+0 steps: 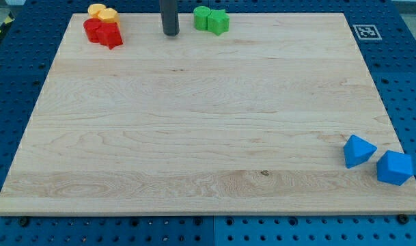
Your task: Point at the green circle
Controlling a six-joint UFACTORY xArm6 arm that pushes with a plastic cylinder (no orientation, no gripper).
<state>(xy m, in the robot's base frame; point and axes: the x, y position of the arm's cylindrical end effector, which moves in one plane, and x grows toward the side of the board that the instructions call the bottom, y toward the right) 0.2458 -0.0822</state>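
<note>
The green circle [202, 17] sits at the view's top edge of the wooden board [208, 123], touching a green star [218, 22] on its right. My tip [170, 33] is the lower end of the dark rod at the view's top centre. It stands apart from the green circle, a short way to its left and a little lower in the view.
At the view's top left, two yellow blocks sit pressed against two red blocks [103, 31]. At the view's bottom right lie a blue triangle-like block [358, 150] and a blue block [394, 167]. A marker tag [365, 31] lies off the board's top right corner.
</note>
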